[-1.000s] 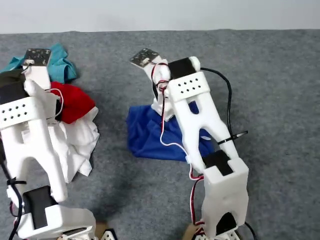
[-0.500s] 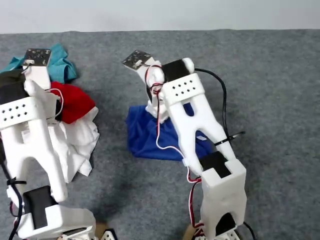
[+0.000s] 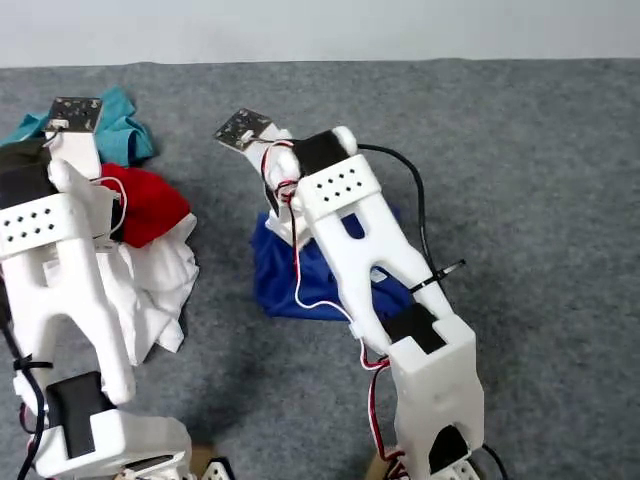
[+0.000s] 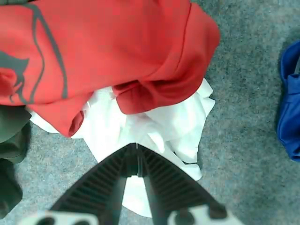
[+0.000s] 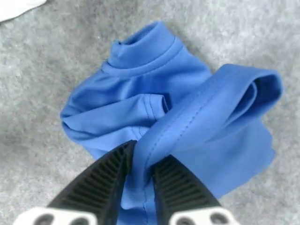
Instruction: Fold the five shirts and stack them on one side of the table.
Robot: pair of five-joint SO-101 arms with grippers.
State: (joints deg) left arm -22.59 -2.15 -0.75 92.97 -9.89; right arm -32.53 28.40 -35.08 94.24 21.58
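Because a fold presumably must be raised before it is laid over, the right gripper [image 5: 140, 157] is clamped on a ridge of the blue shirt [image 5: 136, 98], which lies near the centre of the table [image 3: 560, 200]. The left gripper [image 4: 137, 159], jaws together on nothing, hangs over the white shirt [image 4: 180, 119] at 9 o'clock, partly under the red shirt [image 4: 117, 47]. Wrist views resolve both grips, which the arms cover in the high view. That view adds the teal shirt [image 3: 125, 125].

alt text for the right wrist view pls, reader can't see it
The right arm's black ribbed claw is shut on a raised fold of a crumpled blue knit shirt, whose collar lies at the far end from the claw. The shirt rests on a grey felt-like table covering, with an edge of white cloth beyond it.
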